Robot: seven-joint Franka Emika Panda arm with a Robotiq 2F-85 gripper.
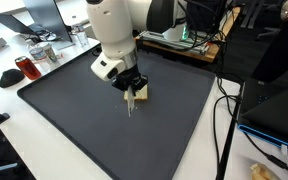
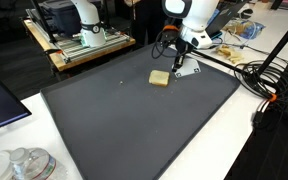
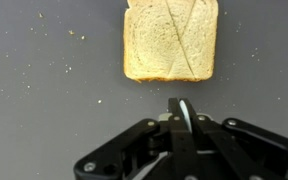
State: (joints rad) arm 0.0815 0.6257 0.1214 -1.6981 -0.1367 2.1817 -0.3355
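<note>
Two black fingers (image 3: 209, 140) of the gripper (image 3: 180, 122) are seen pressed together in the wrist view, clamped on a thin pale tool (image 3: 181, 108) whose narrow tip points forward; what kind of tool it is cannot be told. In an exterior view the gripper (image 1: 132, 90) is held low over the mat, with the thin pale tool (image 1: 130, 106) hanging straight down from it. Whether the tip touches the surface cannot be told.

Just beyond the tip a slice of bread (image 3: 171, 40) is found lying flat, with creases running across its face. A narrow strip of bare mat is left between the slice and the tool. In both exterior views the slice of bread (image 1: 142, 93) (image 2: 160, 78) is shown just beside the gripper (image 2: 178, 68).

Pale crumbs (image 3: 69, 68) are scattered over the dark grey mat (image 3: 44, 110) to one side of the slice. The mat (image 1: 74, 125) (image 2: 114, 125) is spread over a white table (image 1: 34, 140).

Farther out, a red can (image 1: 25, 68) is set on the table past one corner of the mat, black cables (image 1: 222, 125) are draped along another edge, and a wooden cart (image 2: 84, 45) is placed behind the far side.
</note>
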